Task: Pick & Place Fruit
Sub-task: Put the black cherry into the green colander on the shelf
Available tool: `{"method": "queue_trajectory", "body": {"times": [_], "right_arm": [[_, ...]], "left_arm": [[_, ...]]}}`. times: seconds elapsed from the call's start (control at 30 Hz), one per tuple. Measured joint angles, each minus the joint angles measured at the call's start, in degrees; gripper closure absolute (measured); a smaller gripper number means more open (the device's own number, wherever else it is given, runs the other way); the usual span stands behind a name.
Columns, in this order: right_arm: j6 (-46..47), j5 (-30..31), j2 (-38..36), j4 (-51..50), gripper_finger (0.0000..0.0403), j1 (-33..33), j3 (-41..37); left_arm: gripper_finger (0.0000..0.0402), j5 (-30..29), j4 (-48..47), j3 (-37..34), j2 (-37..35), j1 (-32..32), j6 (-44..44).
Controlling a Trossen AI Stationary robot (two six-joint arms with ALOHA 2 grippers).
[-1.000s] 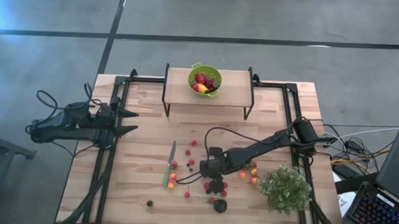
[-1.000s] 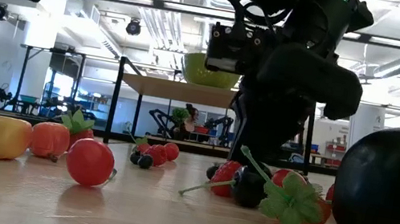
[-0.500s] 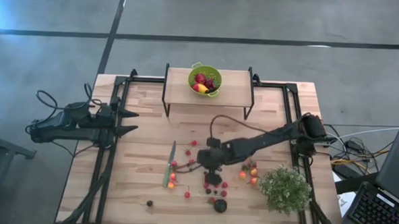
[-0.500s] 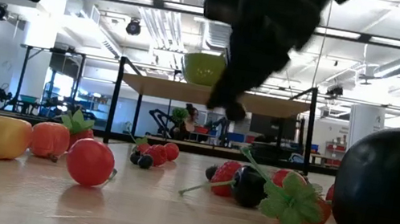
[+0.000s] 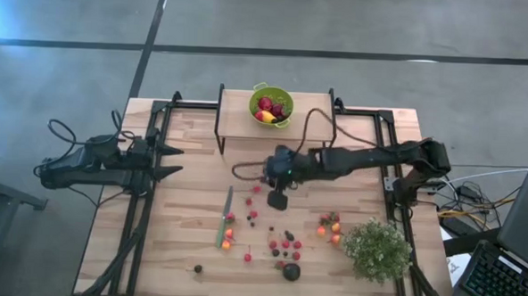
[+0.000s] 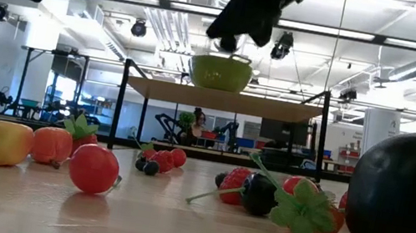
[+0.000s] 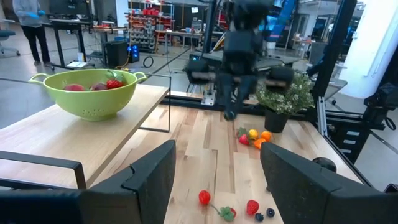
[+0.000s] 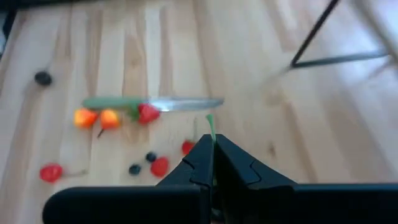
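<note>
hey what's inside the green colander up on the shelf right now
The green colander on the raised shelf holds a few fruit pieces: red ones on top and a yellow one at the rim. Anything beneath that top layer is covered by the fruit and the colander wall.

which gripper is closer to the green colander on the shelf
Right. The right gripper hangs above the table just in front of the shelf holding the green colander; the left gripper waits, open, at the table's left edge.
</note>
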Motion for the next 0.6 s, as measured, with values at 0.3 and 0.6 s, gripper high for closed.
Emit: {"method": "queue_trajectory", "body": {"times": [0.3,0.6], "right_arm": [[-1.41,0.02,-3.26,1.47,0.0395,-5.44,1.99],[-3.25,0.43,-3.11,1.75,0.0395,-11.43,7.77]], "left_arm": [[0.0161,-0.02,0.0,0.0,0.0,0.0,0.0],[0.0161,-0.01,-0.01,0.0,0.0,0.0,0.0]]}}
